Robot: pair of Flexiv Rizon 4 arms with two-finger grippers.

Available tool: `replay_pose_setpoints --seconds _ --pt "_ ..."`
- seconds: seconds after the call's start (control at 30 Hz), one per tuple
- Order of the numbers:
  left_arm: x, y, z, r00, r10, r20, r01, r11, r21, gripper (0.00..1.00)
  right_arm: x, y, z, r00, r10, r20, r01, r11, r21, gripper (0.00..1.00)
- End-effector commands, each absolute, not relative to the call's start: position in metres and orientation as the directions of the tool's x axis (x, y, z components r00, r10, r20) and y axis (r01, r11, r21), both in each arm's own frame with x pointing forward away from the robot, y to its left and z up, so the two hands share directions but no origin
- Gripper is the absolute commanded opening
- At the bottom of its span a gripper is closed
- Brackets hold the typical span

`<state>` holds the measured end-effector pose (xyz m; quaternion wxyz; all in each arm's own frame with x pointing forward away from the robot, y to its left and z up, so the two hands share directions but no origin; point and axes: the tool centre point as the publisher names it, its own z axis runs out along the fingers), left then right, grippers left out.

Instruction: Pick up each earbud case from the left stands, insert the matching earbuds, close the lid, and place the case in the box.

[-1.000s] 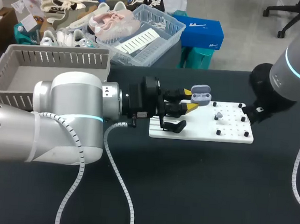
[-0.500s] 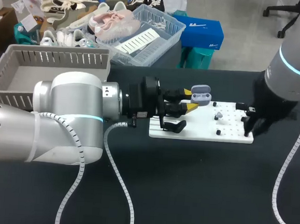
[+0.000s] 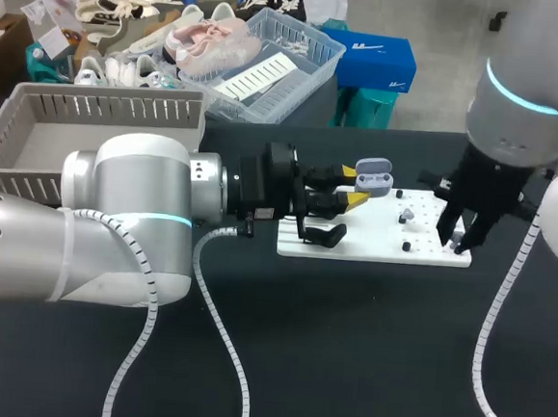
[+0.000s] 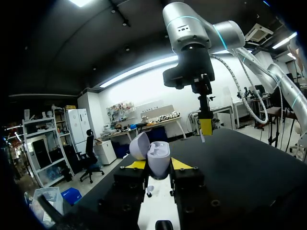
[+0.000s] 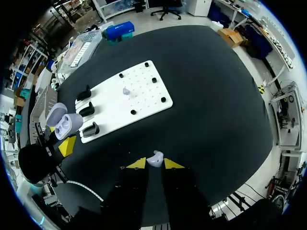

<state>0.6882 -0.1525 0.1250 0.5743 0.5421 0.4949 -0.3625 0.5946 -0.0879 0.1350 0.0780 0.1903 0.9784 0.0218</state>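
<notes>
Earbud case (image 4: 156, 153), lid open, is pinched by the left claw (image 4: 158, 164); the right claw (image 5: 154, 164) pinches an earbud (image 5: 154, 157), probably seated inside next.

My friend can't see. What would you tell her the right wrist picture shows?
The right gripper pinches a small pale earbud between its yellow-tipped fingers above the black table. Ahead lies a white board with another earbud on it, and an open lilac case near its edge.

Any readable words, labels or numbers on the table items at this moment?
None: the open earbud case in the left end effector, the earbud in the right end effector and the white board show no legible print in any view.
</notes>
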Motion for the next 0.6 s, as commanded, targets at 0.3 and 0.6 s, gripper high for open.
replay_pose_setpoints --seconds 0.3,0.6 --pt "0.688 -0.153 0.124 0.249 0.119 -0.961 0.951 0.155 0.266 0.0 0.601 -0.058 0.177 -0.918 0.32 -0.236 0.332 0.943 -0.013 0.0" --pt "0.688 -0.153 0.124 0.249 0.119 -0.961 0.951 0.155 0.266 0.0 0.623 -0.04 0.202 -0.929 0.279 -0.243 0.293 0.956 -0.024 0.0"
